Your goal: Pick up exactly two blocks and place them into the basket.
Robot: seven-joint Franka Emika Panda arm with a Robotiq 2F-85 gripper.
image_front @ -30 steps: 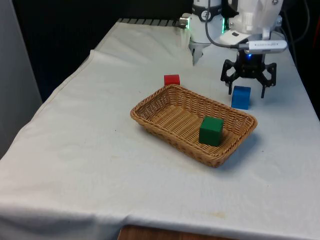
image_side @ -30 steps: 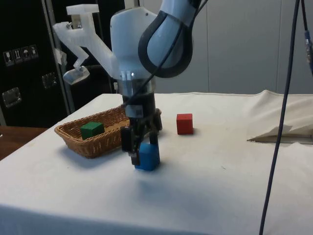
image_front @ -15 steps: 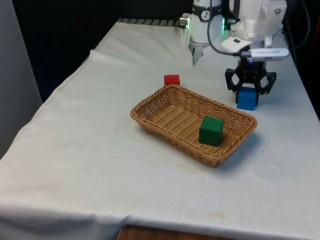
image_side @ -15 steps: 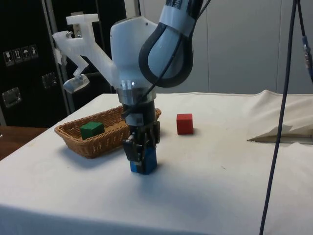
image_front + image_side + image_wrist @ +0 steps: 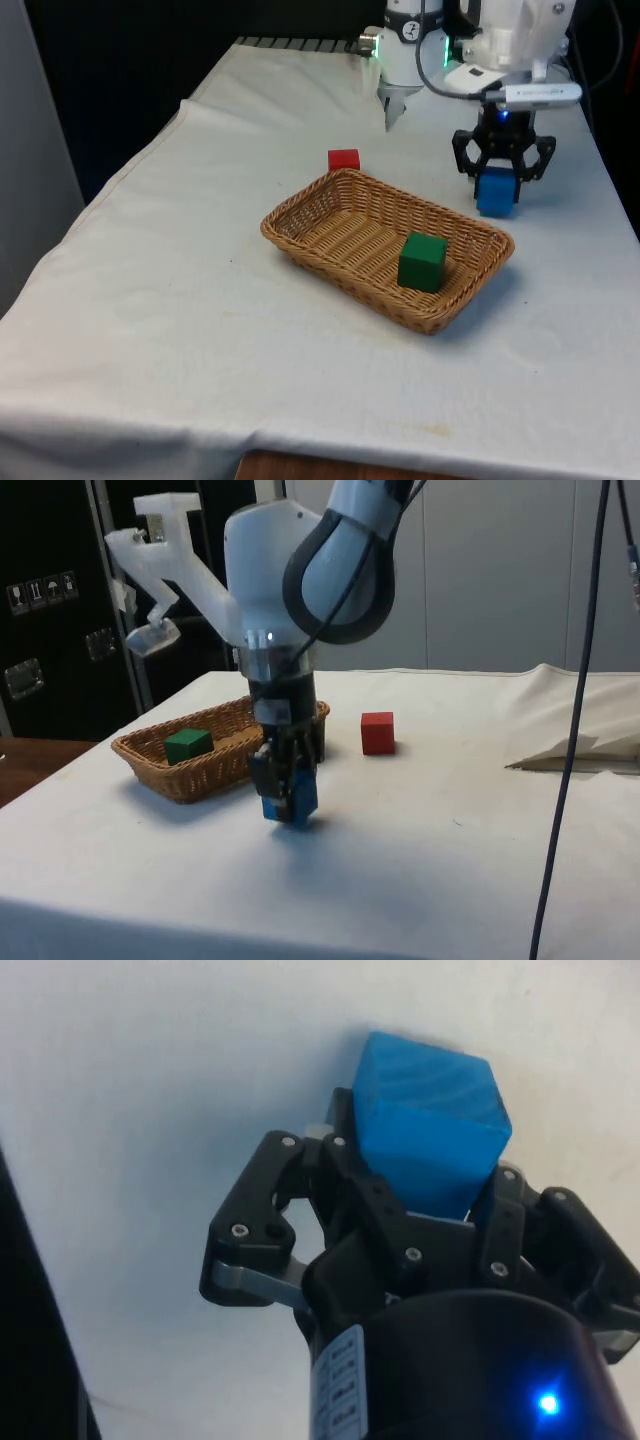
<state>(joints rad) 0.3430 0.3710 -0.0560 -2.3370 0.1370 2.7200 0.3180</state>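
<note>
- Now I see my black two-finger tool [image 5: 497,185] clamped on a bright blue cube-shaped block [image 5: 495,192], one finger pressed against each of two opposite faces.
- From the side view, the blue block [image 5: 292,800] sits low in the tool [image 5: 288,798] and looks lifted just clear of the white cloth-covered worktop [image 5: 420,860], with a soft shadow beneath it.
- Through the wrist view, the blue block [image 5: 430,1125] juts out beyond the black fingers [image 5: 350,1185], with plain white cloth behind it.
- A shallow oblong basket of woven tan wicker [image 5: 300,235] rests on the worktop [image 5: 180,300] near its middle, set at an angle.
- A dark green cube-shaped block [image 5: 422,261] lies inside the basket, toward the end on the front view's right.
- The held blue block is outside the basket, just beyond its far corner on the front view's right.
- A small red cube-shaped block [image 5: 343,159] stands on the cloth just behind the basket's far rim, well apart from the tool.
- From the side view, the red block [image 5: 377,732] stands alone on the cloth, to the right of the basket [image 5: 200,775].
</note>
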